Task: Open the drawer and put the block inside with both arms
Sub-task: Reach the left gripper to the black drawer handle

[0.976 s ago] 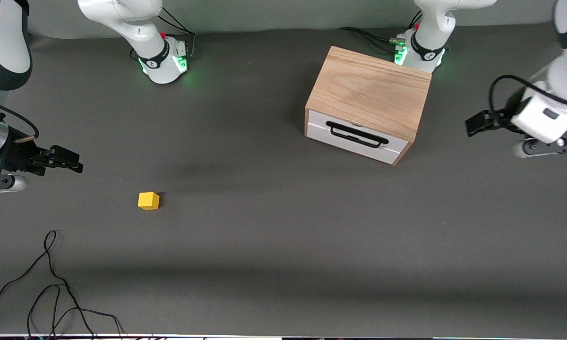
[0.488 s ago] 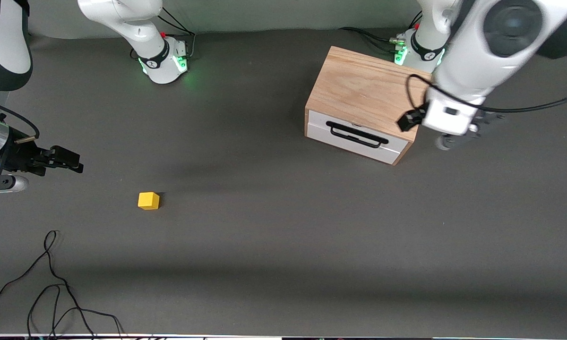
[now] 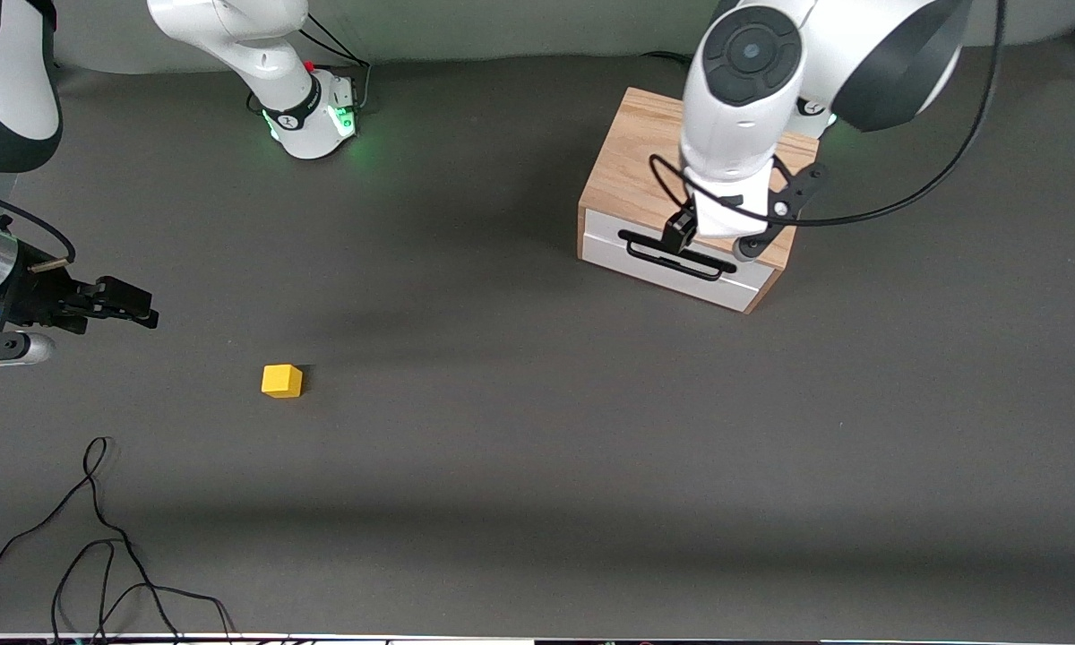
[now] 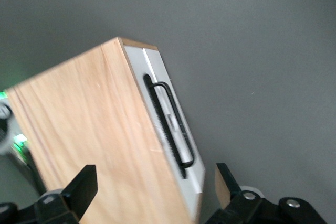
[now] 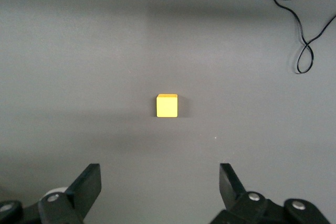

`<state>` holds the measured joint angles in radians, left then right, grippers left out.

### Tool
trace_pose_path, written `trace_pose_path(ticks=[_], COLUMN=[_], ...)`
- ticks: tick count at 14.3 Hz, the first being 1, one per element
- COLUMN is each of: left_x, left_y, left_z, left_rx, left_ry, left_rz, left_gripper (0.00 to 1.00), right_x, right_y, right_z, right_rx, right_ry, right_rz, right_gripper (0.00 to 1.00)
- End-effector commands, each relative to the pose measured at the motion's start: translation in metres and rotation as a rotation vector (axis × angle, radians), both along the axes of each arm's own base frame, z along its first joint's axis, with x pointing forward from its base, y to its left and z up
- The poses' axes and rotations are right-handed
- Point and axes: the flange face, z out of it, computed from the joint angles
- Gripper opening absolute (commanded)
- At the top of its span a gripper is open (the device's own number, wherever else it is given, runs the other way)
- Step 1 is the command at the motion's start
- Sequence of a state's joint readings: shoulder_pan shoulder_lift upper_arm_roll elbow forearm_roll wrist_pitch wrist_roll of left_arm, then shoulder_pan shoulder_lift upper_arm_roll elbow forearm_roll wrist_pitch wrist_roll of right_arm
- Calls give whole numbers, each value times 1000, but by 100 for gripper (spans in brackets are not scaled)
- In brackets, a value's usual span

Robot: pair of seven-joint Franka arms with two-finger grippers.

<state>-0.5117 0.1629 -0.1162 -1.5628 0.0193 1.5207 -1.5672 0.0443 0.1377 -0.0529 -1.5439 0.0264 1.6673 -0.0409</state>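
Left gripper: spread wide, empty, over the oak box's front edge, just above the black wire bar handle.
Handle axis: runs along the closed white-fronted drawer.
Right gripper: wide, empty, waiting above the small yellow cube block, on the grey table toward its end.
Views: only the left wrist view shows the handle between the fingers.

The shut white-fronted drawer with a black handle sits in its oak box, the small yellow block well apart, nearer the camera.
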Motion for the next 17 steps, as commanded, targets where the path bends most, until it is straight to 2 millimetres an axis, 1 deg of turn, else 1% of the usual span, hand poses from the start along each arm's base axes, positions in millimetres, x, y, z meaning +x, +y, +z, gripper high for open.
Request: trace_pose_path(ticks=[1, 2, 3, 5, 7, 10, 14, 17], left_x=[2, 1, 4, 12, 19, 25, 16, 14], left_y=[-19, -26, -30, -34, -33, -22, -15, -14], left_z=[-8, -18, -33, -59, -83, -106, -141, -157], left_rx=[16, 29, 42, 54, 65, 61, 73, 66], left_ry=[-52, -43, -26, -9, 8, 10, 24, 16], left_rz=[245, 251, 252, 264, 263, 278, 273, 271], left_gripper=[100, 100, 100, 100, 100, 100, 100, 100], right_x=[3, 3, 3, 4, 4, 4, 4, 4], right_y=[3, 3, 4, 5, 6, 8, 6, 6], right_z=[2, 3, 3, 4, 5, 5, 5, 4], right_rx=[16, 16, 16, 16, 17, 17, 17, 17], right_ry=[-2, -3, -3, -6, -9, -9, -12, -11], right_rz=[-15, -15, -14, -14, -11, -8, -11, -11], right_gripper=[100, 100, 100, 100, 100, 100, 100, 100])
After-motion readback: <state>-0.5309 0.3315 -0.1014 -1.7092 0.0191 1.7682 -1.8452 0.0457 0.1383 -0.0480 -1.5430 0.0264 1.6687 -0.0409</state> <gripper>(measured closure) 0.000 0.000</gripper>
